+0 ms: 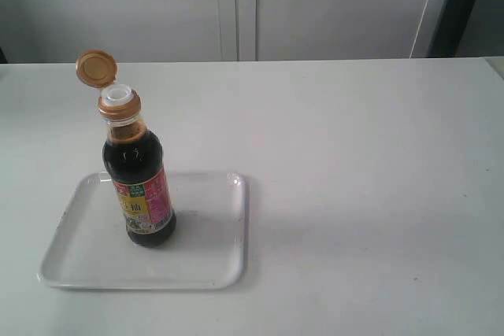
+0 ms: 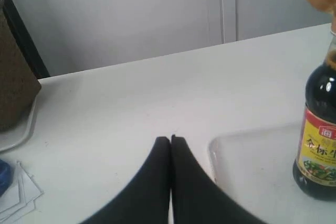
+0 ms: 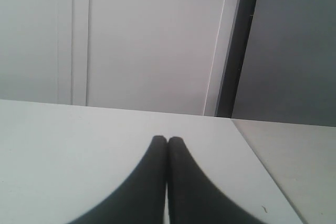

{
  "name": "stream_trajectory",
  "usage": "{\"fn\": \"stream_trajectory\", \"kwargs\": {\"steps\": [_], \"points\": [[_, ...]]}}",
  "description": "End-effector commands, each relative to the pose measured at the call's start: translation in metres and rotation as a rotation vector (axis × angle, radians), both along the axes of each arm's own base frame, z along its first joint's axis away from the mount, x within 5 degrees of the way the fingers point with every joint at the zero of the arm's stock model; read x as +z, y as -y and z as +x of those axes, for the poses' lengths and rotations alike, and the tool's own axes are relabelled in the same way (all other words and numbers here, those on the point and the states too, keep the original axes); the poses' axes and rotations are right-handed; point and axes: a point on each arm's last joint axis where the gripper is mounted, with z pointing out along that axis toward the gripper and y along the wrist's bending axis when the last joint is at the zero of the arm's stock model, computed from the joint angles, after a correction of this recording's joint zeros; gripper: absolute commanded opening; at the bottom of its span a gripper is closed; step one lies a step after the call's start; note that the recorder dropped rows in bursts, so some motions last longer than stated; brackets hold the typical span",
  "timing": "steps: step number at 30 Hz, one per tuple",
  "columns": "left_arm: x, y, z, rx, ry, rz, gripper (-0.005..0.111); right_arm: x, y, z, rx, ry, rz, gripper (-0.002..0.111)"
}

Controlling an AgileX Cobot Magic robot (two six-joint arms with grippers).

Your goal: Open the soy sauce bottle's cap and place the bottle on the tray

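Well, in the exterior view you have the small clear glass soy sauce bottle [image 1: 140,186], dark-filled with a yellow-and-pink label, standing upright near the middle of the flat white rectangular plastic tray [image 1: 213,241]. That tray lies at the near left of the white table [image 1: 354,194]. The round copper-orange flip-top cap [image 1: 96,68] is thrown back on its hinge, leaving the white spout [image 1: 118,96] bare. Neither arm shows here. By my reading both parts of the task are met, so the step in hand is only to leave the bottle be. Make any move slow and directed away from the tray, since a tall, uncapped bottle would likely spill if knocked.

Through the left wrist view, the left gripper [image 2: 170,139] has its black jaws pressed together on nothing. The tray's corner lies just beside them, and the bottle stands further off, untouched.

Through the right wrist view, the right gripper [image 3: 167,140] is likewise clenched and empty over bare table. Bottle and tray do not appear there.
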Motion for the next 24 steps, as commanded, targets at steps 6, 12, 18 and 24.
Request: {"fn": "stream_trajectory", "kwargs": {"steps": [6, 12, 18, 24], "points": [[-0.028, -0.001, -0.006, 0.004, 0.006, -0.004, 0.0, -0.002, 0.0, 0.0, 0.0, -0.004, -0.001, 0.0], [-0.048, -0.002, -0.008, 0.018, -0.018, -0.023, 0.0, -0.002, 0.0, 0.0, 0.0, -0.004, -0.001, 0.0], [-0.072, -0.002, -0.006, 0.036, -0.091, -0.063, 0.0, -0.002, 0.0, 0.0, 0.0, -0.004, -0.001, 0.0], [-0.069, -0.002, -0.006, 0.041, -0.067, -0.071, 0.0, -0.002, 0.0, 0.0, 0.0, -0.004, -0.001, 0.0]]}}
